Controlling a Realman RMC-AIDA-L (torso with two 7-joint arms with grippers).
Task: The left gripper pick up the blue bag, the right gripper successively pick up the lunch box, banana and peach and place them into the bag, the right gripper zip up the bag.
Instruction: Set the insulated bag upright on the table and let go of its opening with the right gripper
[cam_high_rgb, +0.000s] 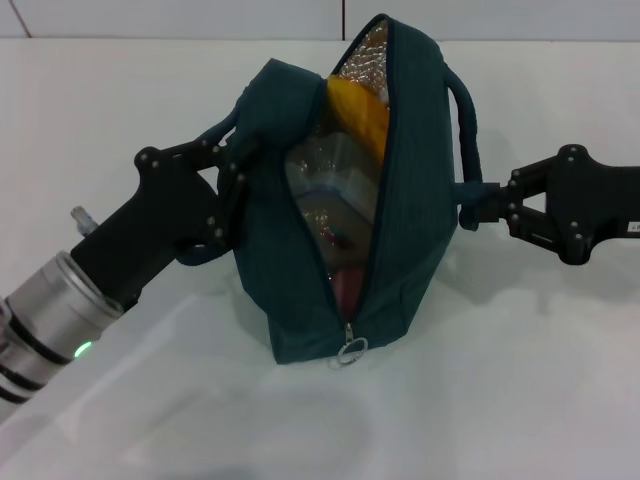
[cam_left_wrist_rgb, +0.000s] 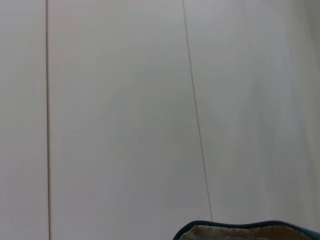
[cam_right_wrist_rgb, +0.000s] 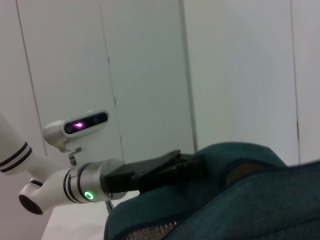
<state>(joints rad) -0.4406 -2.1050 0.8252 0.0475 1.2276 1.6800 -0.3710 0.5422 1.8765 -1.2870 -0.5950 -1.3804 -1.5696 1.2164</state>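
Two clenched end effectors, left (cam_high_rgb: 240, 165) and right (cam_high_rgb: 478, 210), gripping upright blue bag (cam_high_rgb: 410, 200), zipper line running front-to-back.

My head camera looks forward and down on the blue bag (cam_high_rgb: 400, 200) from near. My left wrist camera faces the panelled wall (cam_left_wrist_rgb: 125, 110), catching only the bag's rim. My right wrist camera looks across the bag toward the left gripper (cam_right_wrist_rgb: 165, 167), shared with the head view.

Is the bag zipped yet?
No, open. The bag gapes along its top; the zipper pull sits at the near end, and the lunch box and banana show through the gap.
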